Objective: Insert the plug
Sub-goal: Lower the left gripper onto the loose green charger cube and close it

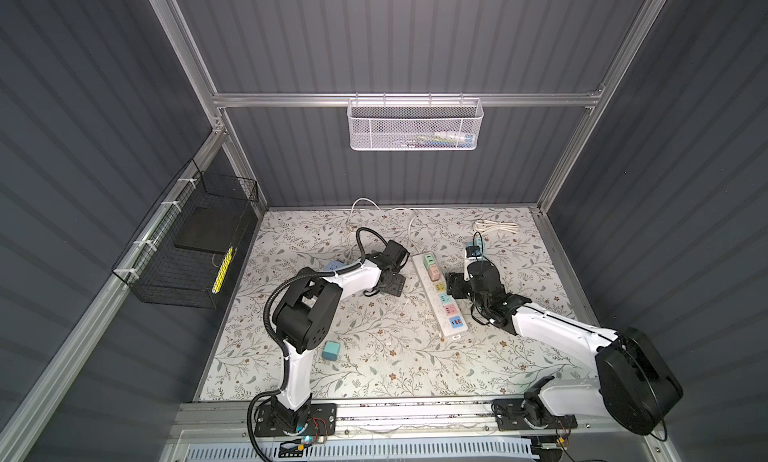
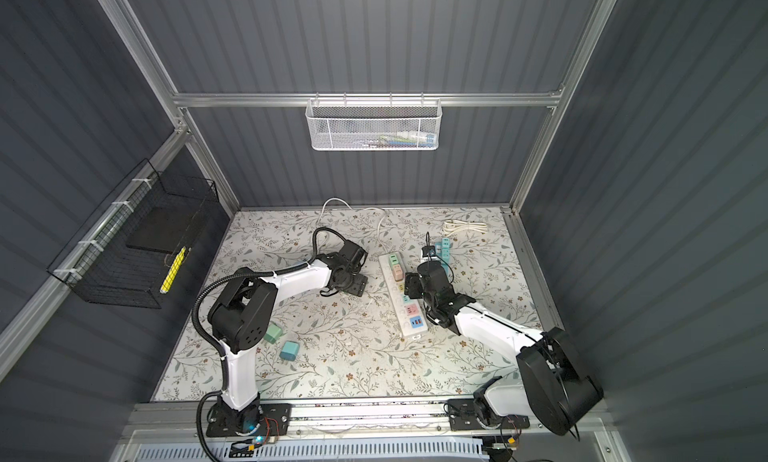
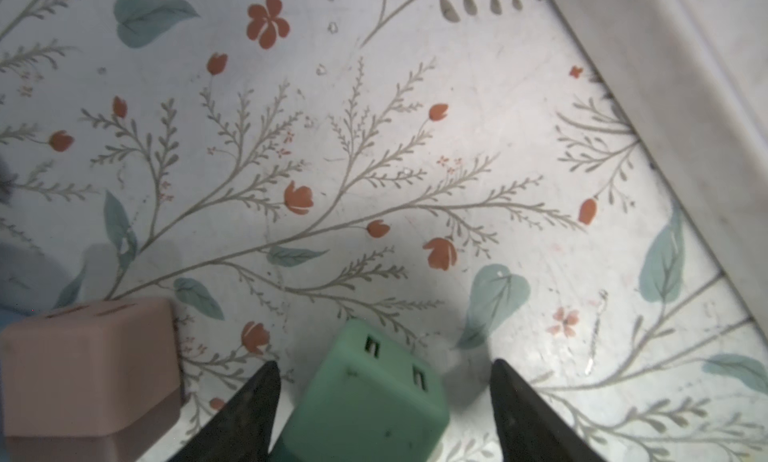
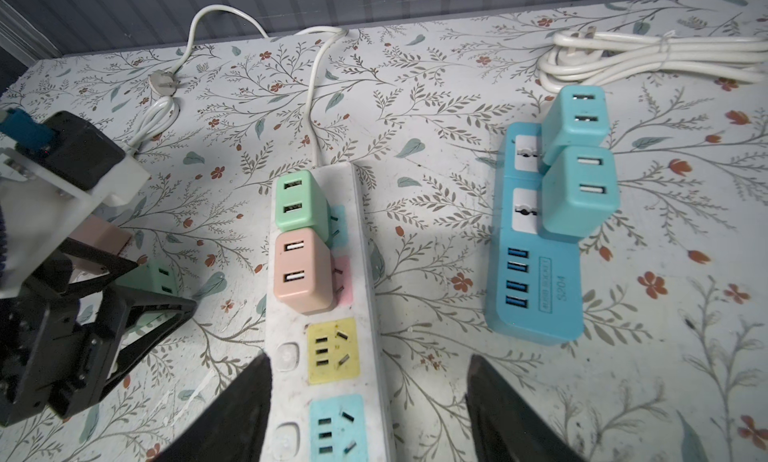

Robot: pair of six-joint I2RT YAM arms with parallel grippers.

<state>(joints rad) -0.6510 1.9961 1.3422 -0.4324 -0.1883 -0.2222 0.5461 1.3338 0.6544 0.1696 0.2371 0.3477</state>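
A green plug (image 3: pixel 374 397) lies on the floral table between the fingers of my left gripper (image 3: pixel 384 362). The jaws are open, with a gap on each side of the plug. The same plug (image 4: pixel 160 279) shows in the right wrist view, left of the white power strip (image 4: pixel 370 356). That strip (image 1: pixel 436 298) has a green plug (image 4: pixel 297 200) and a pink plug (image 4: pixel 303 268) in its far sockets. Its yellow socket (image 4: pixel 332 350) is free. My right gripper (image 4: pixel 368 357) is open and straddles the strip, holding nothing.
A loose pink plug (image 3: pixel 91 368) lies close beside the green one. Right of the white strip lies a blue strip (image 4: pixel 536 281) with two teal plugs (image 4: pixel 579 190). A coiled white cable (image 4: pixel 644 52) sits at the back. Loose plugs (image 2: pixel 289 351) lie near the left arm's base.
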